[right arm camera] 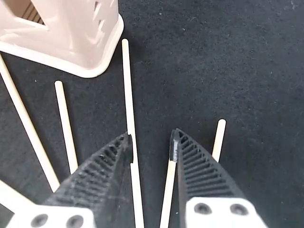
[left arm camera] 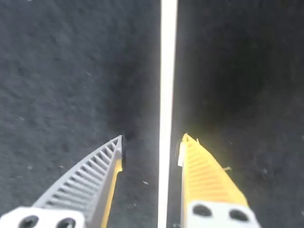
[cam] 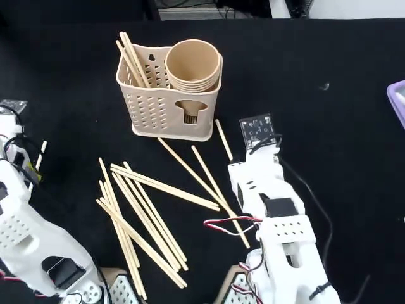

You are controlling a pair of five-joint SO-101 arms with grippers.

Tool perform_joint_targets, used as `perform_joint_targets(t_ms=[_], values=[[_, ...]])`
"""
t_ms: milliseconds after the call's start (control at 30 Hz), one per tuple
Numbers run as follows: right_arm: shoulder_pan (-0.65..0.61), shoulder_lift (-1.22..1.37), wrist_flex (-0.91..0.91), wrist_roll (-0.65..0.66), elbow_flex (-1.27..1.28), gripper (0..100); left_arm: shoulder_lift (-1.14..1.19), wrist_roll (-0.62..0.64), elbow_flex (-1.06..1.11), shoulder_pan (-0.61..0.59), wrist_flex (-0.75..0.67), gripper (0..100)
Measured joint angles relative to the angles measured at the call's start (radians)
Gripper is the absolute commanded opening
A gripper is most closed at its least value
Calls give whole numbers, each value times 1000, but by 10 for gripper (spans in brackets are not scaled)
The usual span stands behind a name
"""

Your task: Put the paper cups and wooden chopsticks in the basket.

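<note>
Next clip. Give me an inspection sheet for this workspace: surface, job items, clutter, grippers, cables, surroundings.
Surface: black cloth table.
Job's things: basket upright; paper cups stacked in one compartment, standing chopsticks in the other. Loose chopsticks lie scattered in front of it.
Clutter: purple object at the table's edge, cut off; cannot tell what it is.
Grippers: left gripper open, a single chopstick between its fingers. Right gripper open over chopsticks near the basket's corner.
Cables: red, white and black wires loop out beside the right arm.
Surroundings: cords beyond the far edge.
</note>
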Motion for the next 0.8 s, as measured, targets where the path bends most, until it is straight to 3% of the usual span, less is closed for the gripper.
perform_joint_targets(t_ms=[167,300,433,633,800], values=[[0,0,0,0,14,141,-2,8,40,0,-84,189],[0,0,0,0,15,141,-44,6,152,-2,-201,41],[0,0,0,0,15,141,-68,12,278,9,-285,27],[0,0,0,0,15,141,-94,77,301,12,-278,30],[0,0,0,0,15,141,-175,138,244,0,-112,30]])
